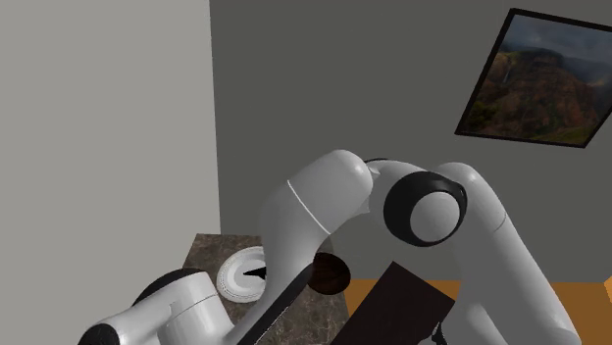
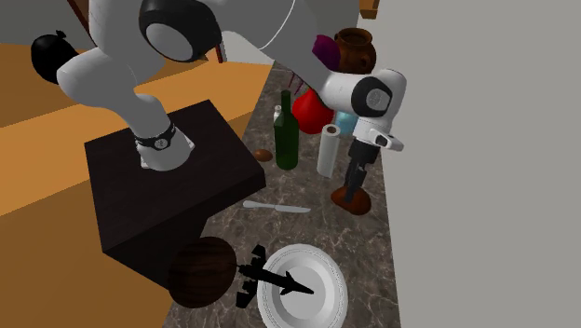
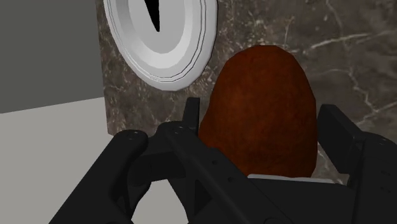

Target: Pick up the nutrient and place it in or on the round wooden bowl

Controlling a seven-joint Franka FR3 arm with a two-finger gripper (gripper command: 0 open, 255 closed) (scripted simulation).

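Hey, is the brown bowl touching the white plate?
Apart. In the second exterior view a strip of counter shows between the bowl and the plate.

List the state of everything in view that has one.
Lump: lying on the counter.
Gripper: astride the lump, grip unclear.
Bowl: looks empty.
Plate: black plane-shaped thing across its rim.
Bottle: upright.
Paper roll: upright.
Knife: lying flat.
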